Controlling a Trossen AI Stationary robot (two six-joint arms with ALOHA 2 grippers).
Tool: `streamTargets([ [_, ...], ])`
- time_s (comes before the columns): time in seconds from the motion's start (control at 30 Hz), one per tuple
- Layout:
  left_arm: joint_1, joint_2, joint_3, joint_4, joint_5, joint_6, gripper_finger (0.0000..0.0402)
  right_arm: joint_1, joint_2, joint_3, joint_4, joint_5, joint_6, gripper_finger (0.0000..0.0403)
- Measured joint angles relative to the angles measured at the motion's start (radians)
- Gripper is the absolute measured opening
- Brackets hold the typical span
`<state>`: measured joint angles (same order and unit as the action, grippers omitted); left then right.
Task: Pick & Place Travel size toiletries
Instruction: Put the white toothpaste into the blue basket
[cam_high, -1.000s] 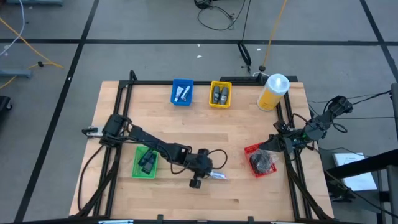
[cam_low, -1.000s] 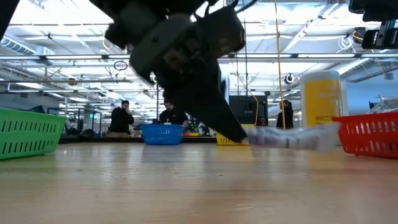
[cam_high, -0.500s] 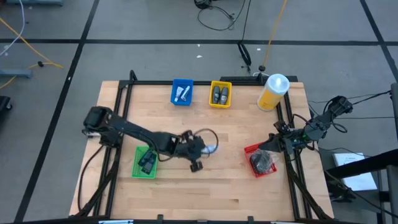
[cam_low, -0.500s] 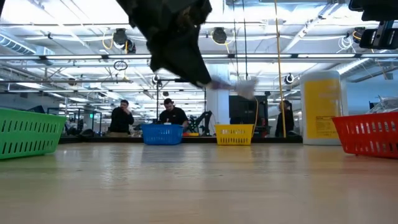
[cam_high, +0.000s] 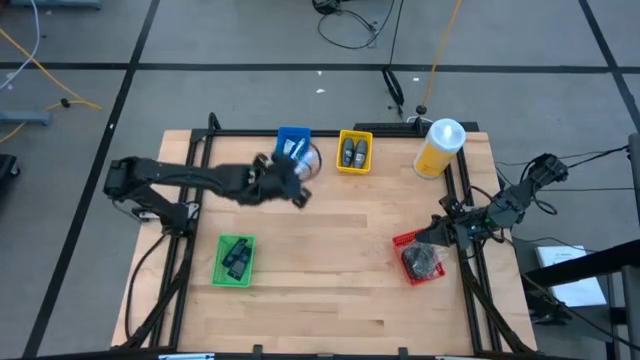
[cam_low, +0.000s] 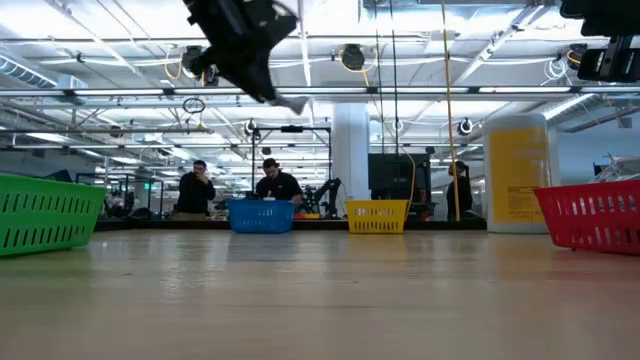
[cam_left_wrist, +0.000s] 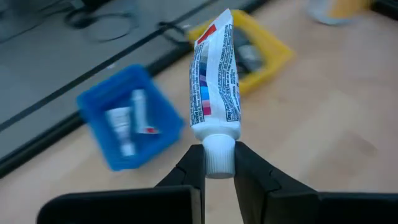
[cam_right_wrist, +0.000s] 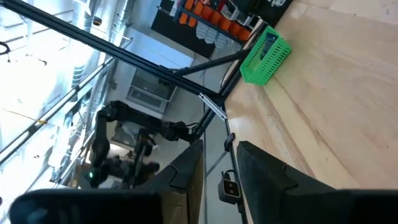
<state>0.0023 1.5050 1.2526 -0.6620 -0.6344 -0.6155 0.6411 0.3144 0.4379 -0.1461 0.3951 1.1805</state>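
Observation:
A white travel tube (cam_left_wrist: 214, 81) with blue and red markings is in my left gripper (cam_left_wrist: 219, 163), which is shut on it. In the high view the left gripper (cam_high: 292, 180) hovers at the near edge of the blue bin (cam_high: 292, 135). The low view shows the gripper (cam_low: 250, 45) raised high with the tube's end (cam_low: 295, 103) sticking out. Two more white tubes (cam_left_wrist: 127, 121) lie in the blue bin (cam_left_wrist: 99, 102). My right gripper (cam_right_wrist: 221, 165) is open and waits at the table's right edge (cam_high: 440, 232). My left gripper pinches the tube by its white screw cap (cam_left_wrist: 218, 149), one finger on each side. The tube's body points straight away from the fingers, with its crimped end (cam_left_wrist: 221, 18) farthest out. The tube is lifted clear of the table.
A yellow bin (cam_high: 354, 152) with dark items stands right of the blue bin. A green bin (cam_high: 235, 259) sits at near left and a red bin (cam_high: 418, 257) at near right. A tall yellow-and-white bottle (cam_high: 440, 147) stands at the far right corner. People sit in the room beyond.
My left gripper has risen from the near middle of the table and swung toward the far edge and left, up to the blue bin. The tube, lying low by the table a second ago, is now lifted clear and carried with it.

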Motion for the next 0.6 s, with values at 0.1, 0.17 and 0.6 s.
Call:
streamTargets([
  [0.1,0.083,-0.002,0.0,-0.021,-0.004,-0.026,0.0042,0.0,0.011,0.0,-0.002,-0.001,0.003,0.0089],
  [0.17,0.138,0.002,-0.001,-0.027,0.005,-0.031,0.0042,0.0,0.017,0.0,-0.001,0.001,0.003,0.0089],
  [0.6,0.397,0.137,0.0,-0.016,0.151,-0.053,0.0042,0.0,0.024,0.0,0.003,0.003,0.008,0.0089],
])
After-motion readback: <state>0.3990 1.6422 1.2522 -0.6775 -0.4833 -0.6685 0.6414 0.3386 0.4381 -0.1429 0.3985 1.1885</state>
